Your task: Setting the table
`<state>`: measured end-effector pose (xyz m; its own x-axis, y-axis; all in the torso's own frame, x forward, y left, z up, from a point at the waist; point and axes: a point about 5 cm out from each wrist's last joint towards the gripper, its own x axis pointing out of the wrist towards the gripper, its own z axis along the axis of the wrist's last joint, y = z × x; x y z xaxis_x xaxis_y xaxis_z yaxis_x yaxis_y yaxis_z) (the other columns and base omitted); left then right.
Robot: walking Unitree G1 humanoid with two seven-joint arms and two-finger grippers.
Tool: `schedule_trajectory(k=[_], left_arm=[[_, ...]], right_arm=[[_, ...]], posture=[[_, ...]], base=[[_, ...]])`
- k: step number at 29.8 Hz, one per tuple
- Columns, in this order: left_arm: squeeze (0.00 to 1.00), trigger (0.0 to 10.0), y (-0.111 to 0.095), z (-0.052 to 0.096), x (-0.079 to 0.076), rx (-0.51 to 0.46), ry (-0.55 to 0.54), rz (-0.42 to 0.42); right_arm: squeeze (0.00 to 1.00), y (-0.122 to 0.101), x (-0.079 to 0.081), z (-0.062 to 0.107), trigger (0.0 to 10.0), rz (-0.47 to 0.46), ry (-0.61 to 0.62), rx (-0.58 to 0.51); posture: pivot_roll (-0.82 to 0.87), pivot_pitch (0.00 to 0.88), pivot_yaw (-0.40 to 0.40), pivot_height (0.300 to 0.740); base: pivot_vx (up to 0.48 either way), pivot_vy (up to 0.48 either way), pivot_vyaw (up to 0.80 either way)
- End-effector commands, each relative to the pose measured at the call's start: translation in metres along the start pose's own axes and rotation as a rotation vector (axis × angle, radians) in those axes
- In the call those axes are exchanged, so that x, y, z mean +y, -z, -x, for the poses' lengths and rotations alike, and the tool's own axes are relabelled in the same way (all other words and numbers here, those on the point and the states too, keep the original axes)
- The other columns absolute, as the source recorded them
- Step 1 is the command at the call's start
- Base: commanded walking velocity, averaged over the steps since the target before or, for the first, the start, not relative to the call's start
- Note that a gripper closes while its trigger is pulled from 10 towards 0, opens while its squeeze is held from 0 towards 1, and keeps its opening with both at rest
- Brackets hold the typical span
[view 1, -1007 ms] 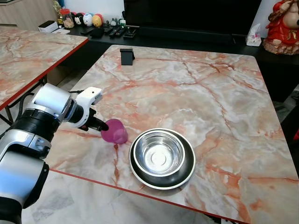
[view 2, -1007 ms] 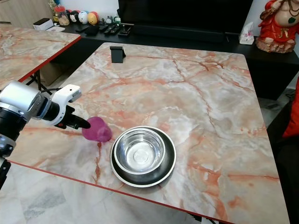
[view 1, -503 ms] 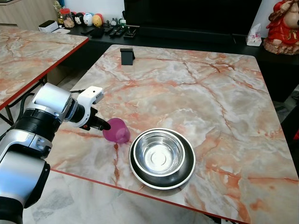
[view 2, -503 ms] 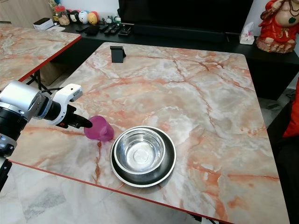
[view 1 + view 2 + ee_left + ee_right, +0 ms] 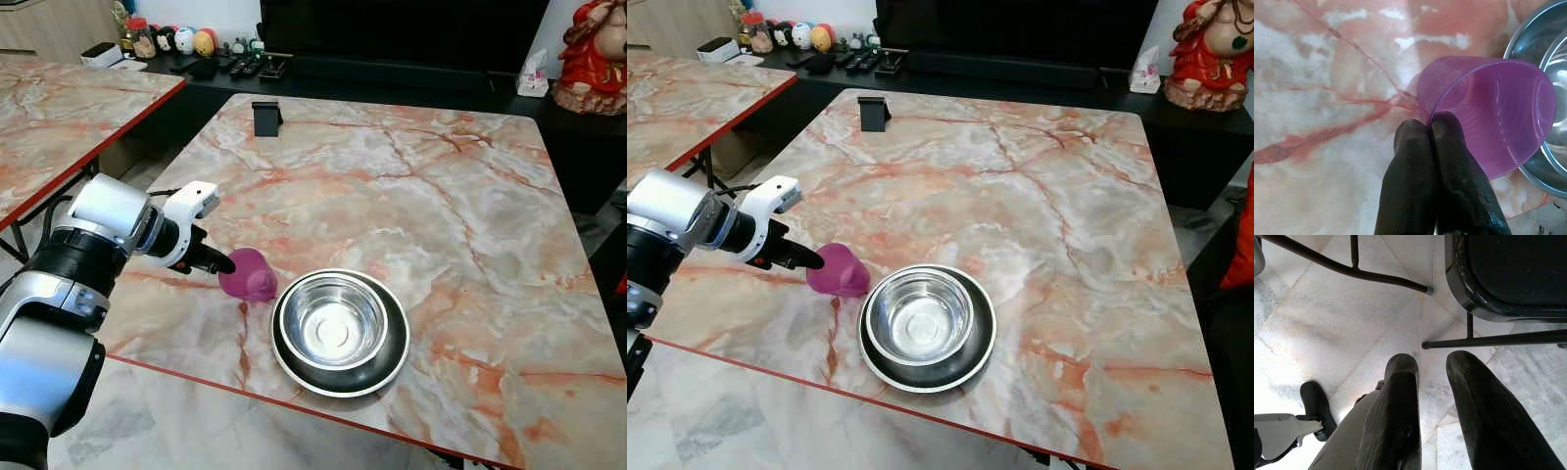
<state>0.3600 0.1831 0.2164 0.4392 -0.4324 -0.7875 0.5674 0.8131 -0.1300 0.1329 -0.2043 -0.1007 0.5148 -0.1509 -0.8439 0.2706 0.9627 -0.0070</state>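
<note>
At the tips of the left gripper (image 5: 1429, 128), the two black fingers (image 5: 1410, 147) are pressed together on the rim of a purple cup (image 5: 1488, 112), one finger outside the wall and the other just inside the mouth. The cup is held roughly upright over the marble table (image 5: 441, 186), its open mouth facing the wrist camera and its base pointing down. In the head views the cup (image 5: 248, 275) sits near the table's front left edge, with the gripper reaching to it from the left. Just beside the cup, toward the robot's right, stands a steel bowl (image 5: 334, 321) set inside a dark plate (image 5: 392, 357); in the left wrist view the cup's rim appears to meet the edge of the bowl, though actual contact cannot be confirmed. The silver left arm (image 5: 108, 230) extends from the lower left over the table's red-trimmed edge.

Farther out, a small black stand (image 5: 265, 117) rests upright near the far left corner of the table. A second marble table (image 5: 59, 108) lies to the left. A dark low cabinet (image 5: 392, 78) behind carries small figurines (image 5: 186, 41) and a red statue (image 5: 593, 54).

The right gripper (image 5: 1432, 364) hangs over a pale tiled floor (image 5: 1342, 323), its fingers slightly apart and holding nothing, near black chair legs (image 5: 1352, 269).
</note>
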Motion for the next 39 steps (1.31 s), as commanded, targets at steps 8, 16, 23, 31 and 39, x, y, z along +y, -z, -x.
schedule_trajectory(k=[8,16,23,31,39], left_arm=[[0.07,10.0,-0.0063,0.0048,-0.0035,-0.015,0.004,-0.024],[0.45,10.0,-0.0055,0.0047,-0.0039,-0.014,0.001,-0.035],[0.40,10.0,-0.0048,0.0036,-0.0050,-0.011,0.006,-0.038],[0.44,10.0,-0.0045,0.0030,-0.0064,-0.009,0.014,-0.041],[0.45,10.0,-0.0045,0.0034,-0.0064,-0.006,0.013,-0.042]], right_arm=[[0.00,0.0028,-0.0007,0.0005,10.0,-0.009,0.006,0.010],[0.00,0.0027,-0.0009,0.0006,10.0,-0.007,0.008,0.010],[0.00,0.0026,-0.0010,0.0006,10.0,-0.006,0.009,0.009],[0.00,0.0028,-0.0011,0.0006,10.0,-0.008,0.011,0.009],[0.00,0.0030,-0.0007,0.0006,10.0,-0.009,0.010,0.010]], posture=[[0.07,0.000,0.043,0.740],[0.07,0.000,0.041,0.740],[0.07,0.000,0.043,0.740],[0.07,0.000,0.044,0.740],[0.07,0.000,0.045,0.740]], base=[[0.000,0.000,0.00],[0.000,0.000,0.00],[0.000,0.000,0.00],[0.000,0.000,0.00],[0.000,0.000,0.00]])
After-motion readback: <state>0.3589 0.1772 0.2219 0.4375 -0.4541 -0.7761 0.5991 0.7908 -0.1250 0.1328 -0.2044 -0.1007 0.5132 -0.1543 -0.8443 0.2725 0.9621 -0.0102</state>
